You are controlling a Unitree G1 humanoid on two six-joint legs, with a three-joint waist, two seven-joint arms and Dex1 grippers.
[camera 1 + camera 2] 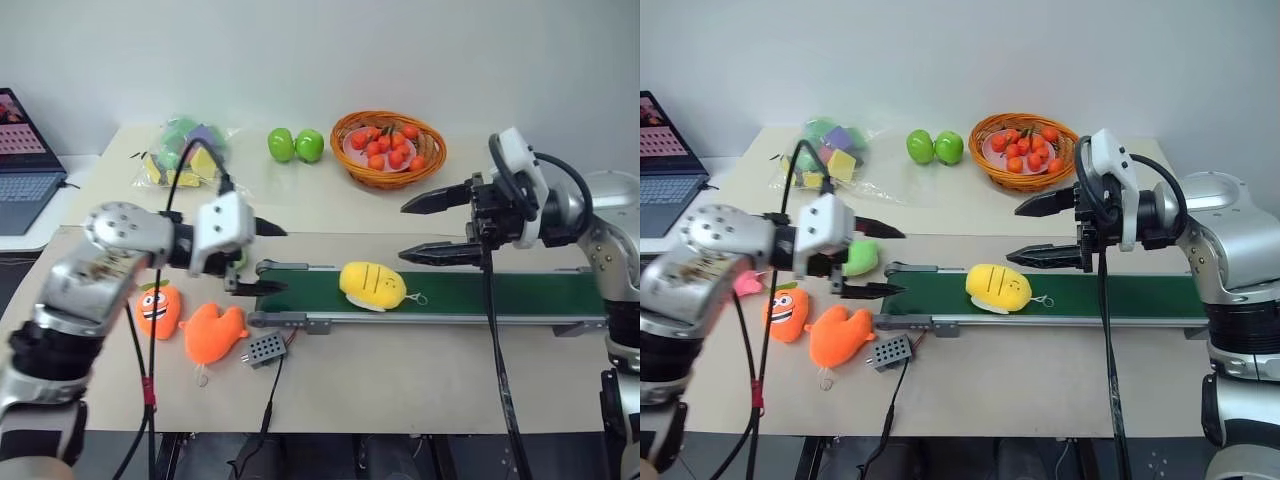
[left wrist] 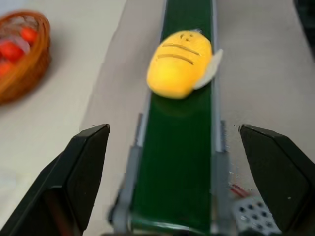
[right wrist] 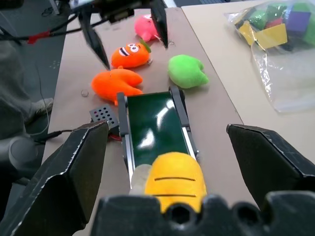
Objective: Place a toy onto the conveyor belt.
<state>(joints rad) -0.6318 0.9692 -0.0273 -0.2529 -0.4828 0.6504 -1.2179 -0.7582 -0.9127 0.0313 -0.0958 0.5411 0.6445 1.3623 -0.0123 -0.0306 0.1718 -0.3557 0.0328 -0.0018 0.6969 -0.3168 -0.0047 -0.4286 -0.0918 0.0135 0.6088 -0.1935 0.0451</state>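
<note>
At the far left edge of the head view a laptop (image 1: 25, 160) is sitting open. Right of it, at upper left, a clear bag of coloured blocks (image 1: 183, 152) is lying on the table (image 1: 400, 380). At middle left the left gripper (image 1: 263, 257) is hovering over the left end of the belt (image 1: 500, 295), its jaws standing wide apart and holding nothing. Below it the orange face plush (image 1: 157, 308), the orange hand plush (image 1: 213, 332) and a small grey box (image 1: 264, 349) are lying beside the belt's end. Two green apples (image 1: 295, 145) are sitting at top centre. The toy (image 1: 372, 285) is resting on the belt near the frame's middle. A basket (image 1: 388, 148) of small orange fruit is sitting above it. At right the right gripper (image 1: 432, 228) is hanging above the belt, jaws wide and empty.
</note>
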